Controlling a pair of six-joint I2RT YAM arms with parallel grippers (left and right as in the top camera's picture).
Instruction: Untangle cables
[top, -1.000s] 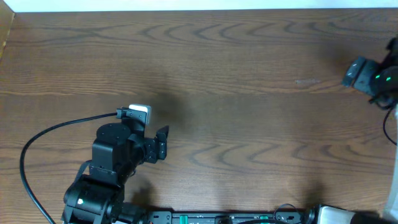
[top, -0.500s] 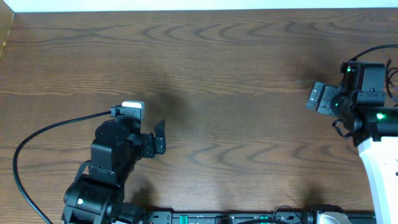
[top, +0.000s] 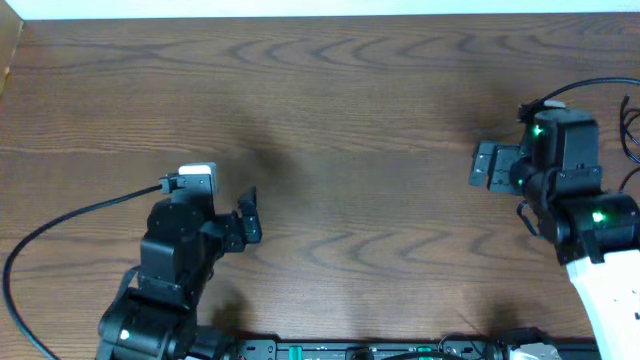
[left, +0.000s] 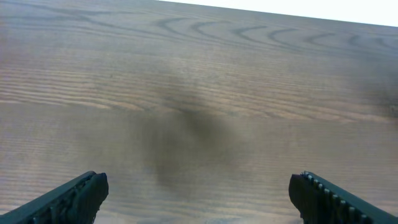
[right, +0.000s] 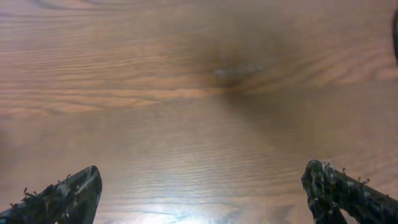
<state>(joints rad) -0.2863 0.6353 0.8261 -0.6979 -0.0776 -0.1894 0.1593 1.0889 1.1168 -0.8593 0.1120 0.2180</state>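
A brown wooden table (top: 360, 120) with wavy grain fills all 3 views. The black left arm (top: 175, 260) sits at the lower left of the overhead frame and reaches up and to the right. The right arm (top: 580, 200), black above a white base, stands at the right edge and reaches left, with 2 small green lights lit on it. A thick black robot cable (top: 90, 207) runs from the left arm's wrist in a curve toward the left edge of the frame, and a small white camera block (top: 195, 178) sits on that wrist.

In the left wrist view the left gripper (left: 199, 190) hangs above bare wood. Its 2 dark fingers (left: 74, 199) show only as tips in the lower corners of the frame, spread wide with nothing between them. The right gripper (right: 202, 186) looks the same in its own view: 2 scuffed black fingers (right: 339, 186) are set far apart at the lower corners, with only wood grain and a soft shadow in the gap.

A thin black cord shows at the right edge of the overhead view, but no view shows the white one, so I cannot tell where that one lies relative to either pair of fingers.
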